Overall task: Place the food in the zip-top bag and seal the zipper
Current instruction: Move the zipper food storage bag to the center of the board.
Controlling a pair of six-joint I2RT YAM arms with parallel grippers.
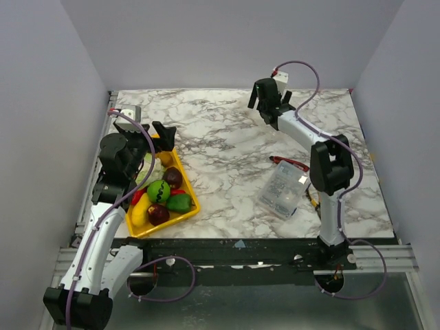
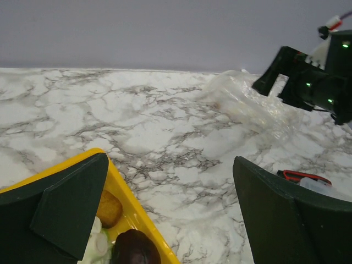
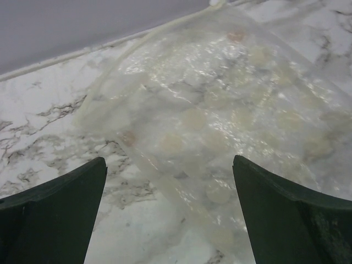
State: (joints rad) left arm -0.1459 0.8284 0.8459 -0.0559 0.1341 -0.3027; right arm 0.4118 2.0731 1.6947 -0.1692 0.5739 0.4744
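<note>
Both claws wide, empty: right claw [image 3: 169,162] over clear bag [image 3: 220,110], far right; left claw [image 2: 170,165] over food [image 1: 159,190] in yellow tray [image 1: 168,223], near left. Risk: thin film may slip from pinch, mouth collapsing.

The food: a green striped ball [image 1: 159,190], dark red fruits [image 1: 172,177], a green pepper [image 1: 180,203] and yellow pieces [image 1: 141,213], lies heaped in a yellow tray [image 1: 172,222] at the table's [image 1: 227,137] near left. The clear zip-top bag [image 3: 220,121] lies flat and crinkled near the table's far edge, well apart from the food. Its pale zipper [image 3: 148,39] runs along one edge; whether it is sealed cannot be told.
</note>
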